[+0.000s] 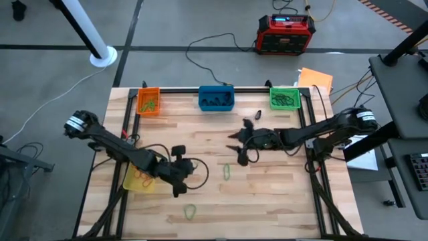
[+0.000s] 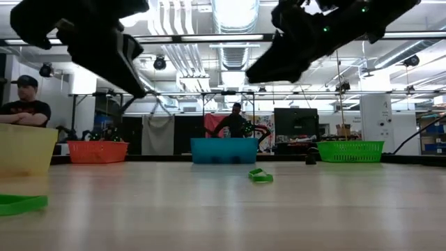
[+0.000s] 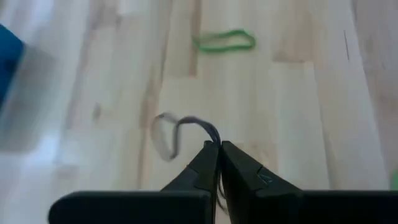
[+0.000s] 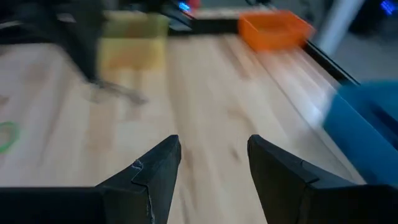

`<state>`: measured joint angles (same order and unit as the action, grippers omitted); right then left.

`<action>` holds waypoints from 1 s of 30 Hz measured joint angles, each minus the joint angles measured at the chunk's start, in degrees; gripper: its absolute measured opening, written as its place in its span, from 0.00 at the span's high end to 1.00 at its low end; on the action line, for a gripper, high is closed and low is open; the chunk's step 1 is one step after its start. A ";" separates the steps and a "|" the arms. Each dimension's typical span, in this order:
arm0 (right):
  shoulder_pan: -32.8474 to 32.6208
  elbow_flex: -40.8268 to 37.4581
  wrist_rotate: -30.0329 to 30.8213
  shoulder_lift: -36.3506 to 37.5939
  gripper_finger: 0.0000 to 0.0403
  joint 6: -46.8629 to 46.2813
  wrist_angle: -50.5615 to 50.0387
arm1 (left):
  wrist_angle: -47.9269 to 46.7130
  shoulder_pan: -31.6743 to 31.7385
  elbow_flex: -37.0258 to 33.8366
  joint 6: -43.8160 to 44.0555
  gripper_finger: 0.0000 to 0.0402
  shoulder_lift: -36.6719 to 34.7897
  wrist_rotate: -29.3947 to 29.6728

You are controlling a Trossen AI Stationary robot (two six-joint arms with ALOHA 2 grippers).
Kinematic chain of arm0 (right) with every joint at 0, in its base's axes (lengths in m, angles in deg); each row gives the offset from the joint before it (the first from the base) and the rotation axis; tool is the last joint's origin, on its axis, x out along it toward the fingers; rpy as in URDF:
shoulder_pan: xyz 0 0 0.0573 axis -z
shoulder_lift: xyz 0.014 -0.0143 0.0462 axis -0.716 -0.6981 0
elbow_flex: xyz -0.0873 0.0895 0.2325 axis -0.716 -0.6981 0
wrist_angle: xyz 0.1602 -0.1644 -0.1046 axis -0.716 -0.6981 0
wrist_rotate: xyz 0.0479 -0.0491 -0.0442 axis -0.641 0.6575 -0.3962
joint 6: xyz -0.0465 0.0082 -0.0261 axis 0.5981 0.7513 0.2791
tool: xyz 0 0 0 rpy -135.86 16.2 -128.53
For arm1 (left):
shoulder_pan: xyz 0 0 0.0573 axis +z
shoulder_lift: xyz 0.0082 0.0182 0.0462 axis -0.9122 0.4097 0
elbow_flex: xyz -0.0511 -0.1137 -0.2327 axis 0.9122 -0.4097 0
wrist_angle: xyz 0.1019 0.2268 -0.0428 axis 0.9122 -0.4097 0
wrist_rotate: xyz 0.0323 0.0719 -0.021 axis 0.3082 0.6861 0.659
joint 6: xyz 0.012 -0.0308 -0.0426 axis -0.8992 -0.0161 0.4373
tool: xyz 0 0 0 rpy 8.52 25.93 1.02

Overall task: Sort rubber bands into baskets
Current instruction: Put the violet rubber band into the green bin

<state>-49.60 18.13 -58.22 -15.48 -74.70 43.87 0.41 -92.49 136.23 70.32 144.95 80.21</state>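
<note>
My left gripper [image 3: 219, 145] hovers over the table's near left [image 1: 180, 175], beside the yellow basket [image 1: 139, 179], shut on a thin dark rubber band [image 3: 174, 132]. My right gripper [image 4: 214, 155] stands open above mid-table [image 1: 242, 148], with nothing between its fingers. Two green rubber bands lie flat on the wood: one at the centre [image 1: 227, 171] [image 2: 260, 176] [image 3: 224, 41], one near the front edge [image 1: 190, 212] [image 2: 21, 203]. The orange [image 1: 148, 100], blue [image 1: 216, 98] and green [image 1: 284, 98] baskets stand along the far edge with bands inside. My left gripper pinches one end of the band's loop [image 3: 211, 133] between its two fingertips. The fingers slant down from the table's left. The rest of the loop sticks out slack beyond the tips and appears clear of the table.
A red-and-black power box [image 1: 286, 33] sits on the floor beyond the far edge. Black cables run along both arms. People stand in the room behind the table [image 2: 26, 104]. Bare wood [image 1: 281, 194] lies at the near right.
</note>
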 joint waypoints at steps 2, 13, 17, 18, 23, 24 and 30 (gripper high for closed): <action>-0.75 -0.06 -1.75 -3.04 0.55 3.20 6.33 | 0.71 0.20 -0.20 -1.23 1.00 -1.06 1.80; -2.50 8.62 -6.19 -19.84 0.55 16.80 20.30 | 6.52 6.16 -2.71 -11.89 1.00 -2.88 -1.28; -2.48 13.84 -6.35 -23.22 0.55 19.15 13.72 | 8.62 9.24 -3.47 -13.66 1.00 -3.13 -3.93; -2.41 15.18 -5.85 -23.89 0.55 19.73 11.75 | 9.11 9.62 -3.48 -14.22 1.00 -3.18 -4.23; -2.39 21.89 0.27 -27.06 0.54 22.72 2.34 | 9.24 11.75 -3.28 -16.49 1.00 -3.31 -4.97; -2.35 23.24 1.48 -27.50 0.53 23.40 0.43 | 9.32 12.13 -3.24 -16.84 1.00 -3.31 -5.82; -2.10 28.66 2.89 -29.84 0.52 26.53 -5.98 | 10.31 13.41 -3.11 -18.07 1.00 -3.36 -6.45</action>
<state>-51.71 46.79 -55.34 -45.33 -48.17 37.89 10.72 -79.08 133.12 52.24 141.60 73.77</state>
